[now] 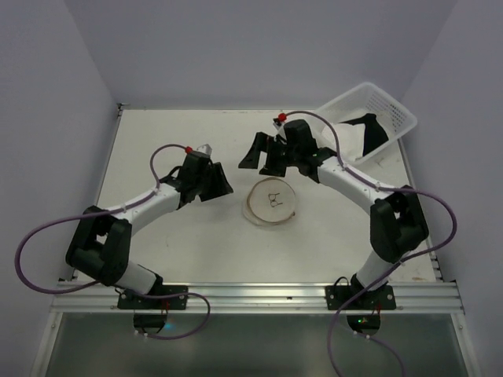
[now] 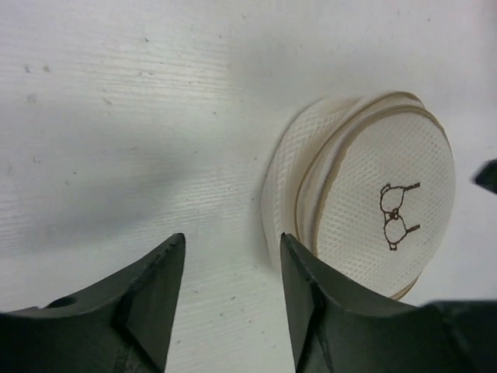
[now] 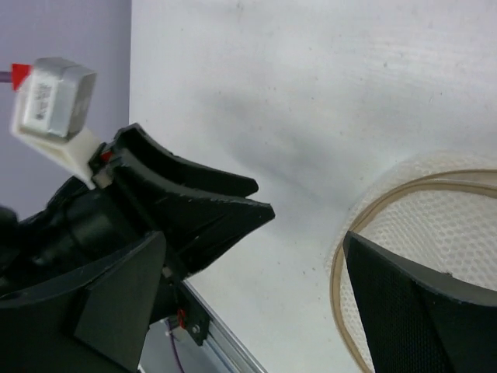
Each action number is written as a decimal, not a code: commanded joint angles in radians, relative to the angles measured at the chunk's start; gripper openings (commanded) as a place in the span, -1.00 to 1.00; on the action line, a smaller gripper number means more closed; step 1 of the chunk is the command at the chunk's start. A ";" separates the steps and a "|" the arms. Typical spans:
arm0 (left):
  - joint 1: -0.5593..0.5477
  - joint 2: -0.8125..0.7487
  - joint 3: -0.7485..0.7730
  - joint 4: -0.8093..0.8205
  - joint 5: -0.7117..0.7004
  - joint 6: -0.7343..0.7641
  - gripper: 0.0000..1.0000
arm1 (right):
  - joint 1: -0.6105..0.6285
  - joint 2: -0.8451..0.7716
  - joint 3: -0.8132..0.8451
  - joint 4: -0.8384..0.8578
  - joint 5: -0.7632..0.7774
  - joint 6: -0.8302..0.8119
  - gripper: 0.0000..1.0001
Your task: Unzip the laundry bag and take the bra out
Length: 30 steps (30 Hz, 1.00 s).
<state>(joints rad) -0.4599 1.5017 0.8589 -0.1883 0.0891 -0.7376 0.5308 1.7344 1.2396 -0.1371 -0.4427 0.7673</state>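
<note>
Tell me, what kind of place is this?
Probably a robot test booth: a left arm and right arm bolted to a white table, plain walls close around, a laundry bag and basket laid out.

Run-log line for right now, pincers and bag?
left pincer open, left of laundry bag | right pincer open, beyond bag | bag on table, ungripped | black fabric in basket

laundry bag (image 1: 269,202) top, near side: open | left: left tool (image 1: 218,184) near | behind: right tool (image 1: 263,157) near | basket (image 1: 397,110) well apart
</note>
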 commanded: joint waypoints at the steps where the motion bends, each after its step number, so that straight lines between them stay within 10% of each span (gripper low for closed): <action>1: 0.039 -0.061 0.009 -0.034 -0.052 0.014 0.16 | -0.003 -0.099 0.098 -0.136 0.115 -0.111 0.97; 10: 0.089 -0.231 0.124 -0.138 -0.247 0.118 0.98 | -0.181 -0.453 0.044 -0.317 0.364 -0.292 0.97; 22: 0.093 -0.586 0.246 -0.178 -0.508 0.331 1.00 | -0.250 -1.125 -0.127 -0.349 0.869 -0.537 0.97; 30: 0.093 -0.885 0.112 -0.063 -0.614 0.475 1.00 | -0.250 -1.374 -0.255 -0.243 0.904 -0.695 0.97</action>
<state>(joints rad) -0.3733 0.6571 1.0283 -0.3008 -0.4381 -0.3355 0.2787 0.3828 1.0397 -0.4244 0.4099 0.1535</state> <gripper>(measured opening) 0.997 0.986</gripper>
